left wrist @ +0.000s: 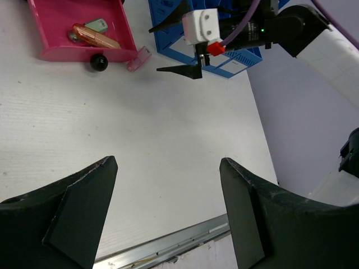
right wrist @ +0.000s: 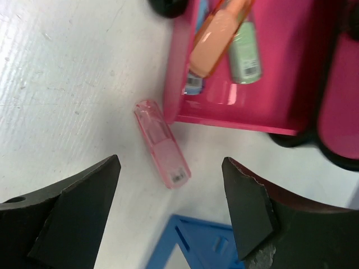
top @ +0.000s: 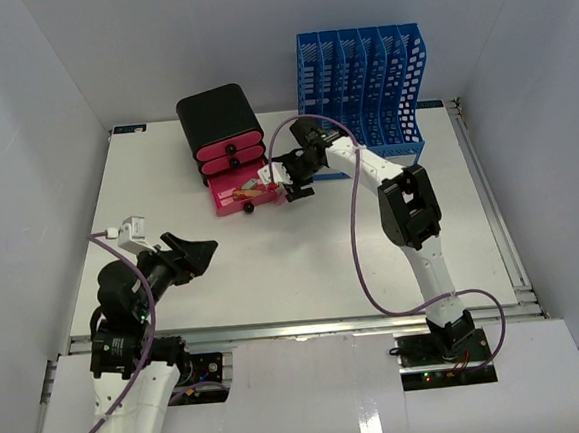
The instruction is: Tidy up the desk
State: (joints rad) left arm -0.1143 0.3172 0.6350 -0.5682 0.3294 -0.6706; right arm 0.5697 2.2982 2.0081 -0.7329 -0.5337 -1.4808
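Hovering jaws-apart over the pink translucent tube [right wrist: 161, 143], which lies on the desk [top: 274, 268] against the pulled-out pink drawer [right wrist: 175, 84], the right gripper [right wrist: 169, 165] appears staged for pickup; the left gripper [left wrist: 168, 162] idles spread and empty.

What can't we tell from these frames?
Two shut pink drawers in the black box: contents hidden by their fronts, top view.
Clear pink tube on the white desk: label too small, right wrist view.
Item under the orange tube in the open pink drawer: mostly covered, right wrist view.
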